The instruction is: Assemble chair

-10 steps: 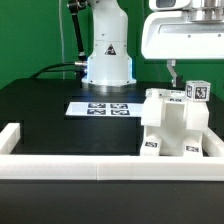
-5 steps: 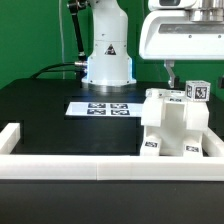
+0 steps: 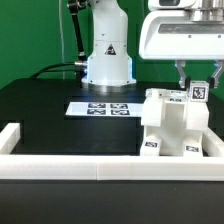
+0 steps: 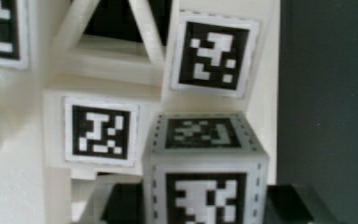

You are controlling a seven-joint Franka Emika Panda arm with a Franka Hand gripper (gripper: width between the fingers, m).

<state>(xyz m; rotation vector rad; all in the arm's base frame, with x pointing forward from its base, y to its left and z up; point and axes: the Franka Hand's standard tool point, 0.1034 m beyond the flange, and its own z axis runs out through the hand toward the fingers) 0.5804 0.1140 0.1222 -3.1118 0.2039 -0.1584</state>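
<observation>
Exterior view: thin flat white marker board (image 3: pixel 100 107) lies on black desk (image 3: pixel 40 110), left of middle, in front of white robot base (image 3: pixel 107 60). White plastic toy chair (image 3: pixel 170 128) of blocky panels with black-and-white tags stands at exterior view's right, near low white front rail (image 3: pixel 60 165). Large white pincer (image 3: pixel 198 84) hangs above chair, partly open. Its fingers (image 3: pixel 182 74) straddle square tagged post (image 3: pixel 198 92), closing in from each side. Wrist view: same post (image 4: pixel 208 180) sits between dark fingers (image 4: pixel 114 200).

smooth white plastic chair (image 3: pixel 175 125) — matt black table (image 3: pixel 50 125)
</observation>
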